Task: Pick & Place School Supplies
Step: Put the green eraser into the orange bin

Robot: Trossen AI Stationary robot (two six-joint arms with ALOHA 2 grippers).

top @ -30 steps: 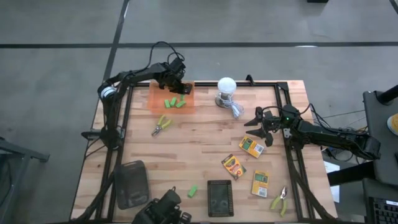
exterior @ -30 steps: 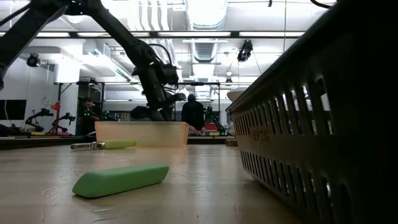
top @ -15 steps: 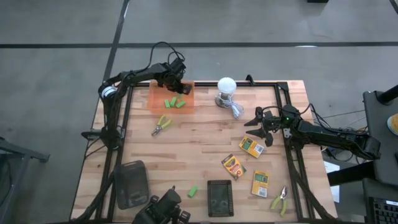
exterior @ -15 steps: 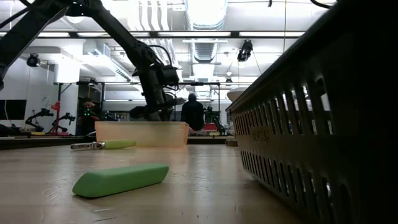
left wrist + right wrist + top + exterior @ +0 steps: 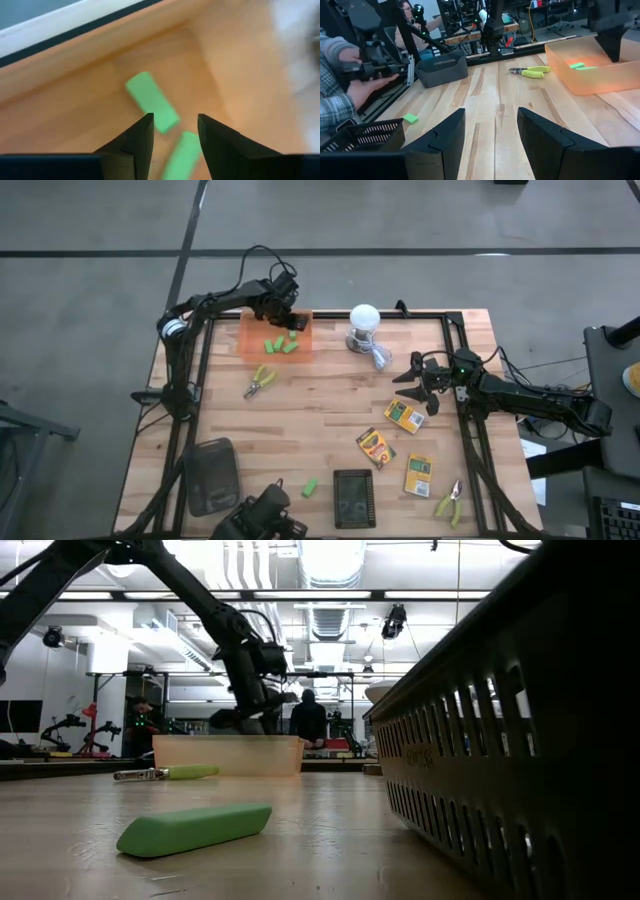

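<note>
My left gripper (image 5: 175, 125) hangs open, pointing steeply down into an orange see-through tray (image 5: 250, 340) at the far left of the table. Green blocks (image 5: 151, 102) (image 5: 180, 152) lie flat on the tray's floor below the fingers. Yellow-green pliers (image 5: 260, 378) lie on the table just near of the tray. One more green block (image 5: 310, 487) lies near the front edge. Three crayon boxes (image 5: 404, 416) (image 5: 376, 447) (image 5: 417, 475) and a second pair of pliers (image 5: 450, 502) lie at the right. My right gripper (image 5: 420, 380) waits open at the right, above the table.
A white bulb with a cable (image 5: 364, 322) stands at the far middle. Two black baskets (image 5: 211, 472) (image 5: 352, 498) stand near the front edge. In the right wrist view a person's hand (image 5: 367, 87) shows beyond the table's left side. Bare wood lies in the table's middle.
</note>
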